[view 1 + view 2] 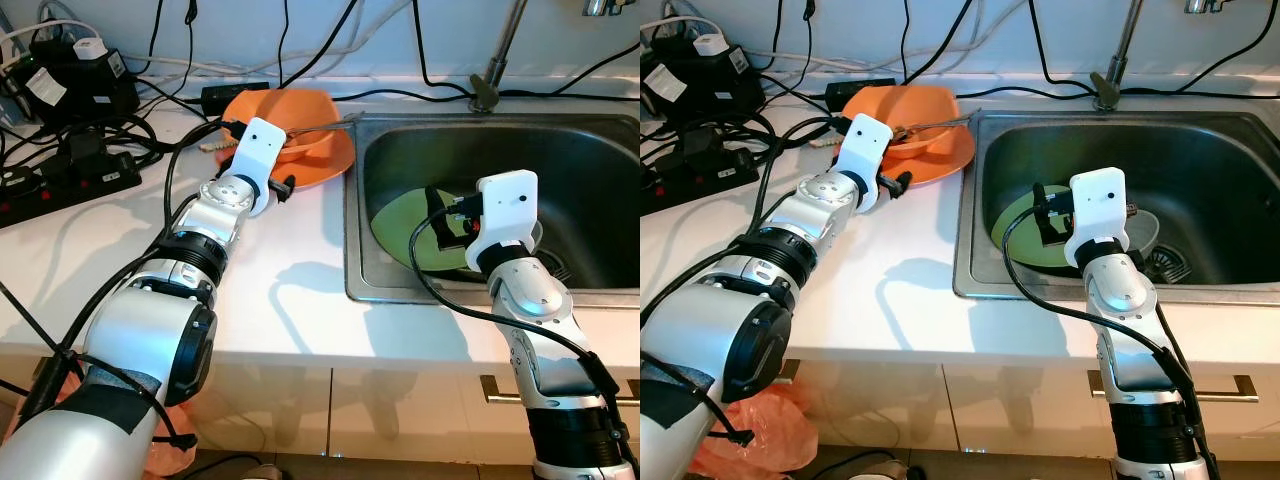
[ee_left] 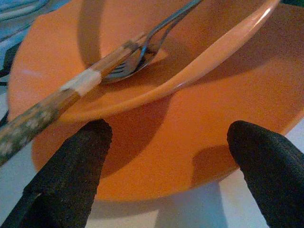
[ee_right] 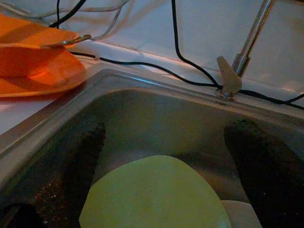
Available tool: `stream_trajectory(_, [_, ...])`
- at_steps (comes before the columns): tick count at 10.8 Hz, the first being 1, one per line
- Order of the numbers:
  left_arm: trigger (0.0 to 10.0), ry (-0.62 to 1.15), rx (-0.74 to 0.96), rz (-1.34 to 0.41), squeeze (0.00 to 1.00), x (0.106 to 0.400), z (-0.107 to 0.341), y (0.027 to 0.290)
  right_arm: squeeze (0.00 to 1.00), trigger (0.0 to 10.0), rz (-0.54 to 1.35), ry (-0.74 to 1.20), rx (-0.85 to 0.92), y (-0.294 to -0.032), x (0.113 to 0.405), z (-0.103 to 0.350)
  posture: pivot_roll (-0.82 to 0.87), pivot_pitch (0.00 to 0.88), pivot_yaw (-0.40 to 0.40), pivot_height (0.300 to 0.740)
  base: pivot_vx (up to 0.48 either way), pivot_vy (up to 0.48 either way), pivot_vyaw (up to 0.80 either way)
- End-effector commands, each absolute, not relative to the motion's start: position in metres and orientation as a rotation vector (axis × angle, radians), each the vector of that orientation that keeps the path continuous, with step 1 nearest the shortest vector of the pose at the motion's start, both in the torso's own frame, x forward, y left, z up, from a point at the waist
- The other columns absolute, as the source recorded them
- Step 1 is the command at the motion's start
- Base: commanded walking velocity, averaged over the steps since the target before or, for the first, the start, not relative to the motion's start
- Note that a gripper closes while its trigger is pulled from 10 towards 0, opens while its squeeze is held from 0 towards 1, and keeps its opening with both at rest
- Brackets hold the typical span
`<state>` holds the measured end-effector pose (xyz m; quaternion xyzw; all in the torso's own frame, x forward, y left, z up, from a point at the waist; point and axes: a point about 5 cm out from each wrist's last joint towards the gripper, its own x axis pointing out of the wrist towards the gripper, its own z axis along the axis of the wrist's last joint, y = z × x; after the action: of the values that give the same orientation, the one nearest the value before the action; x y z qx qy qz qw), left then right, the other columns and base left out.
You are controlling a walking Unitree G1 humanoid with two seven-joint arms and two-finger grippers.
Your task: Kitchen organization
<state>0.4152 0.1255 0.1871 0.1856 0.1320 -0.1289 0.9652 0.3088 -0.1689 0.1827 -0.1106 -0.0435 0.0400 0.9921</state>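
Here, at a white table (image 1: 300,290) beside a steel sink (image 1: 356,250), the left gripper (image 2: 166,156) spreads its fingers wide at the near edge of an orange plate (image 2: 161,156); an orange bowl (image 2: 209,66) rests on that plate, holding a fork (image 2: 137,52) and a wooden-handled utensil (image 2: 42,114); the right gripper (image 3: 166,156), fingers likewise wide apart, hangs inside the sink above a green plate (image 3: 152,194); black cables (image 1: 70,150) crowd the table's far left.
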Motion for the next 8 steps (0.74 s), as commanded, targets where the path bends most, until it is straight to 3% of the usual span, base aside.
stream_trajectory(1, [10.0,0.439,0.402,-0.308,0.00,0.403,0.150,0.127,0.00,10.0,0.067,-0.088,-0.233,-0.171,0.308,0.185,0.01,0.055,0.068,0.740,0.000,0.000,0.00])
stream_trajectory(8, [10.0,0.548,0.483,-0.513,0.00,0.393,0.135,0.139,0.00,10.0,0.072,-0.094,-0.228,-0.169,0.311,0.185,0.03,0.044,0.064,0.740,0.000,0.000,0.00])
